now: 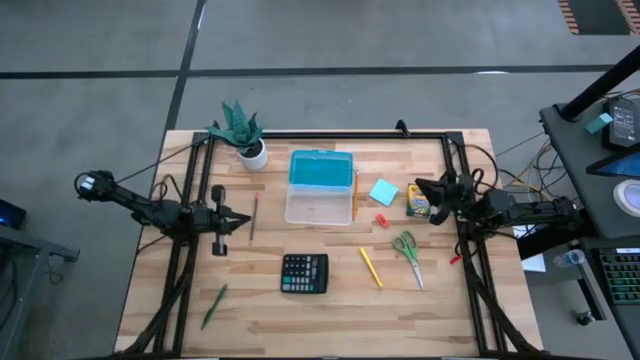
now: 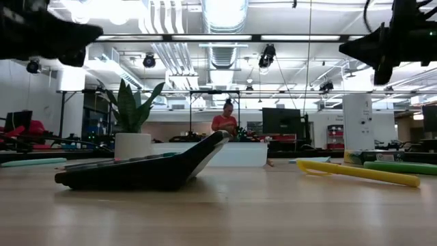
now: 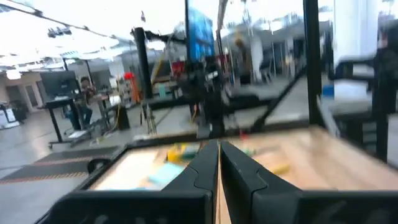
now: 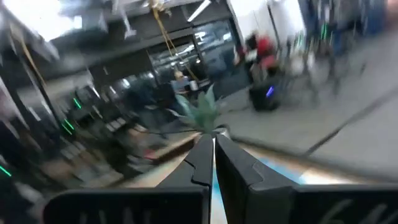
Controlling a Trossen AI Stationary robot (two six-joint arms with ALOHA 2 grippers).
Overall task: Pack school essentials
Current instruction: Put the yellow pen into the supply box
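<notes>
The school essentials lie loose on the wooden table: a red pencil [image 1: 254, 215], a green pen [image 1: 213, 305], an orange pencil [image 1: 355, 195], a light-blue note pad [image 1: 383, 191], a yellow crayon box [image 1: 417, 201], a tiny red eraser [image 1: 381, 220], green-handled scissors [image 1: 407, 252] and a yellow pencil [image 1: 371, 267]. A clear box with a blue lid [image 1: 320, 185] stands mid-table. My left gripper [image 1: 243, 220] hovers shut beside the red pencil, raised off the table. My right gripper [image 1: 420, 187] hovers shut by the crayon box. Both wrist views show shut, bare fingers [image 3: 219, 155] [image 4: 212, 146].
A black calculator [image 1: 304, 272] lies near the front middle. A potted plant [image 1: 240, 130] stands at the far left corner. A black frame [image 1: 330, 135] runs along the table's far edge and sides. Bare wood [image 1: 300, 325] stretches along the near edge.
</notes>
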